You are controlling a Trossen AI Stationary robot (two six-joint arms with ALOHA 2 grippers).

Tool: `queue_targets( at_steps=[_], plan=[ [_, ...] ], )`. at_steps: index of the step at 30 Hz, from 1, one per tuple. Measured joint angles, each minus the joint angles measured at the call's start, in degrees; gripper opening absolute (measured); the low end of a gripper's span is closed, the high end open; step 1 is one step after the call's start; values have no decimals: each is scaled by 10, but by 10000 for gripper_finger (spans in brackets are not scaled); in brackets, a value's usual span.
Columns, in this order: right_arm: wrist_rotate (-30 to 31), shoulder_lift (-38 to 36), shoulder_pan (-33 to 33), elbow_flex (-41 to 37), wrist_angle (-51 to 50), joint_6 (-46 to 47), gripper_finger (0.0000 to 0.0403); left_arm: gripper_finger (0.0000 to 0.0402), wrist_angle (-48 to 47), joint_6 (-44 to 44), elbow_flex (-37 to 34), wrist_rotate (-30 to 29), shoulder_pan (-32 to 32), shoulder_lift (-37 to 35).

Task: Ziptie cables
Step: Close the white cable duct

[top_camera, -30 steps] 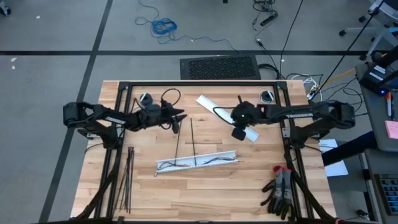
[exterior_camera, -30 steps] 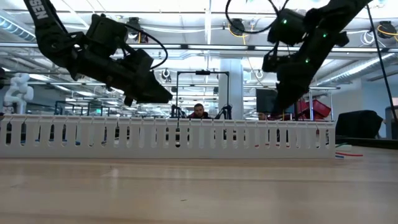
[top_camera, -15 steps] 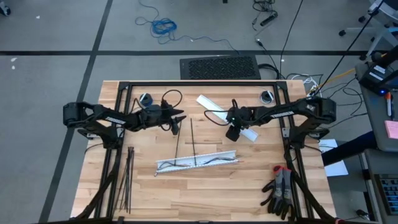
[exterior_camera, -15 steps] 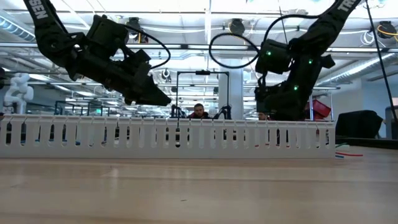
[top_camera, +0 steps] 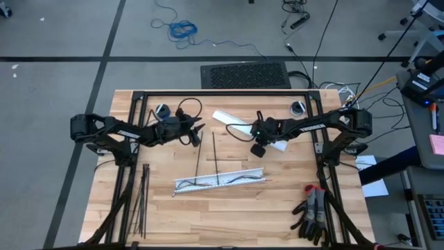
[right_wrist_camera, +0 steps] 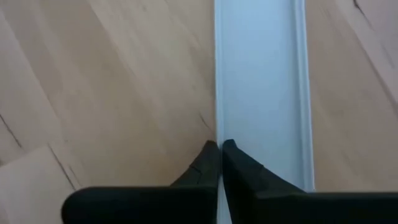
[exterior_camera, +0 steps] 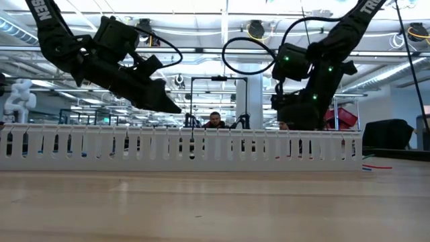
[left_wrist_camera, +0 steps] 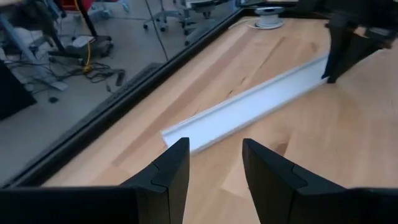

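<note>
1. The cables (top_camera: 229, 180) lie along the white slotted channel (top_camera: 220, 182) at mid-table, nearer the front edge than either of your grippers and touched by neither.
2. The zipties (top_camera: 141, 198) sit in a loose bunch below and outboard of your left gripper, well apart from it; two more black strips (top_camera: 206, 158) lie between the grippers and the channel, one reaching to just below your left gripper.
3. Your left gripper (top_camera: 197, 130) hovers above the wood with its fingers (left_wrist_camera: 171, 171) partly spread and nothing between them, pointing at the near end of a flat white cover strip (left_wrist_camera: 249, 106).
4. Your right gripper (right_wrist_camera: 219, 163) has its fingers pressed together, tips down at one long edge of that white strip (right_wrist_camera: 261, 87); whether the edge is pinched, you cannot tell.
5. A pair of work gloves (top_camera: 313, 212) lies at the front corner on your right arm's side, well away from both grippers.
6. In the low view, a person sits far behind the table.
</note>
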Motion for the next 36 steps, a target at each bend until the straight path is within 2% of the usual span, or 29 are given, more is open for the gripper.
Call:
queue_targets(
  at_steps=[4,9,13,17,24,30,36],
  plan=[
    [24,-45,24,26,-57,-40,2,145,0,-32,0,-2,0,0],
    [80,-111,54,100,-150,-78,1,145,-14,-75,0,-1,0,0],
    [91,-156,75,147,-199,-99,0,145,-19,-78,0,0,0,0],
    [90,-189,92,168,-232,-109,0,145,-22,-19,0,-7,-1,0],
    [89,-234,102,175,-272,-102,1,145,-19,110,0,-85,-2,0],
    [87,-242,102,175,-279,-93,1,160,-9,249,0,-71,-22,0],
    [84,-241,102,175,-269,-86,1,188,-13,216,0,-55,-25,0]
  ],
)
